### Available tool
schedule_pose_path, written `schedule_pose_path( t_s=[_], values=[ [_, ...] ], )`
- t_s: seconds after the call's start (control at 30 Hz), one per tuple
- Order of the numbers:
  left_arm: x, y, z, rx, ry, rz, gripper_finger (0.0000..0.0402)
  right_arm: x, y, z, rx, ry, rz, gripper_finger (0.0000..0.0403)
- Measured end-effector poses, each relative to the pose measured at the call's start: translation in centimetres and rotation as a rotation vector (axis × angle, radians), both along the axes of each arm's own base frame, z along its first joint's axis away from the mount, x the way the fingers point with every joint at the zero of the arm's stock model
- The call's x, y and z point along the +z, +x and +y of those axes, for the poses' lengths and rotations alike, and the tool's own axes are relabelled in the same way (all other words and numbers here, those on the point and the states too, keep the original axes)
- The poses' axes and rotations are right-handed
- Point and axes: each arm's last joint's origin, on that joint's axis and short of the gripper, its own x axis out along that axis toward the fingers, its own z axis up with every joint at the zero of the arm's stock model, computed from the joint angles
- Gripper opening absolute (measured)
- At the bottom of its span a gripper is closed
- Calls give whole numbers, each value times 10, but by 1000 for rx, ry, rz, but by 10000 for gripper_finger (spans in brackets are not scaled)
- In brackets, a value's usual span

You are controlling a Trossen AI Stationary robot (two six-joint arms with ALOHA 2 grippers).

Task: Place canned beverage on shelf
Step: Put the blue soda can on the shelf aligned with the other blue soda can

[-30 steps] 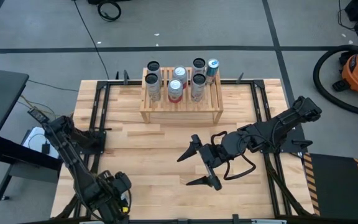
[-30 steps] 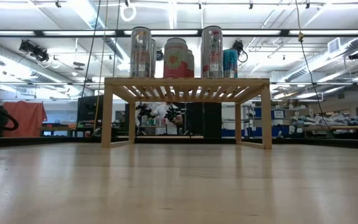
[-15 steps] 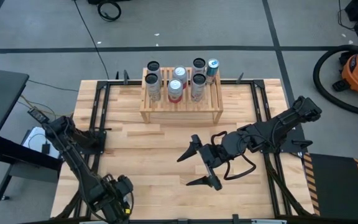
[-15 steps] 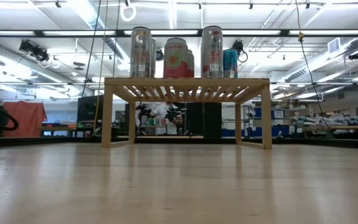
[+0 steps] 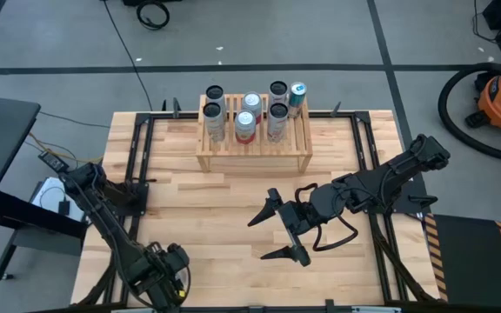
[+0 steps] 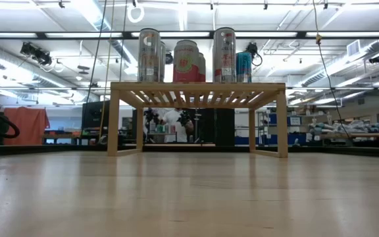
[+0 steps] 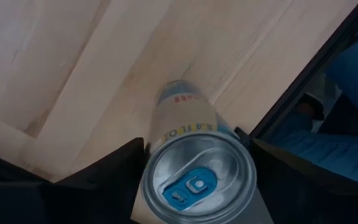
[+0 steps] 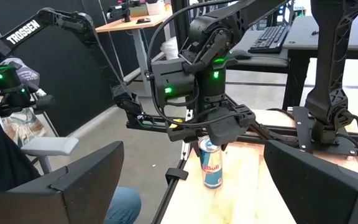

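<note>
While the left arm waits low and the right one high, here is each thing:
Worktop (image 5: 233, 217): light wood.
Shelf (image 5: 253, 149): far edge, seven cans on top.
Right pincer (image 5: 279, 235): released, mid-worktop, grasping nothing.
Left pincer (image 7: 194, 163): near left corner, fingers beside the can; grip unclear.
Can (image 8: 212, 163): upright there.

I am counting seven cans (image 5: 245, 117) standing on one shelf (image 5: 253, 155), and an eighth can (image 8: 211, 163) standing alone on the table (image 5: 216, 217) near its left front corner. I am seeing two arms, each carrying one gripper: the left (image 8: 219, 134) and the right (image 5: 278, 230).
</note>
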Motion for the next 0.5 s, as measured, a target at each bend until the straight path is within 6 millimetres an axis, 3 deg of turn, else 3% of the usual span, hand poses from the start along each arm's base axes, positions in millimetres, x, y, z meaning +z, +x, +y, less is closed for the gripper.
schedule_pose_path(
  t_s=[0.5],
  values=[
    [-1, 3, -1, 1, -30, 13, 286, 0, 0, 0, -5, 21, 10, 398]
  ],
)
